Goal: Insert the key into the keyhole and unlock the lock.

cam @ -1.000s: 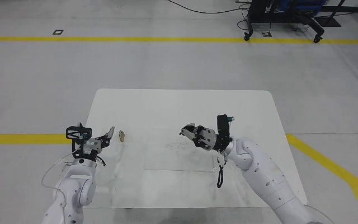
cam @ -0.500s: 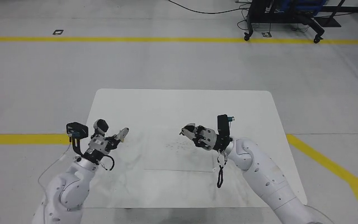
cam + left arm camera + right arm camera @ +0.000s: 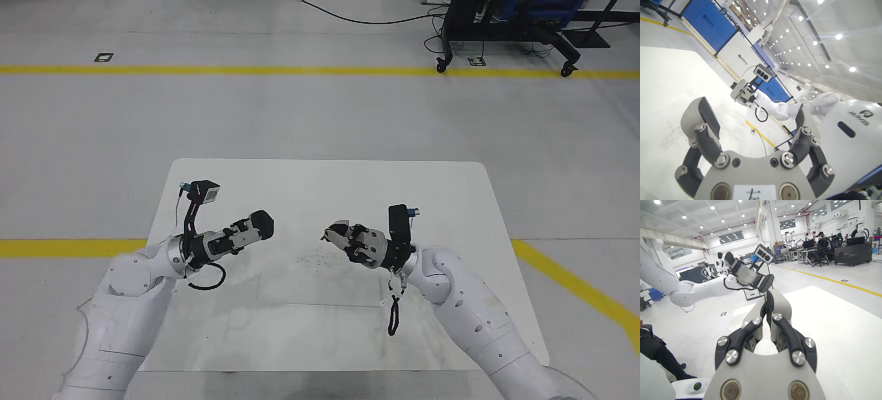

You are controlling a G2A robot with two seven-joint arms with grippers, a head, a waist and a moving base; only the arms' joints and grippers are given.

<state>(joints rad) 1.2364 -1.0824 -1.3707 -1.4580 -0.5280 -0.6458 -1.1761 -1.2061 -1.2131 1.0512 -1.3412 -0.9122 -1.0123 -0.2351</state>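
Change vs. 1 s ago: the left arm is swinging in from the left edge of the counter toward the middle. The left gripper is now hanging above the counter's left-centre and pointing right, toward the right gripper. The right arm is keeping its earlier pose over the counter's centre, pointing left.

Pose: the left forearm is reaching in from the near left, with the wrist rolled so its camera bracket is standing on the far side. The left fingers are spread wide with nothing between them. The right fingers are pressing together pad to pad; I cannot tell whether anything thin is pinched there. The two grippers are facing each other, apart.

Key/lock: a small brass piece was lying near the left edge 1 s ago. The left forearm is now crossing that spot, so its position cannot be told.
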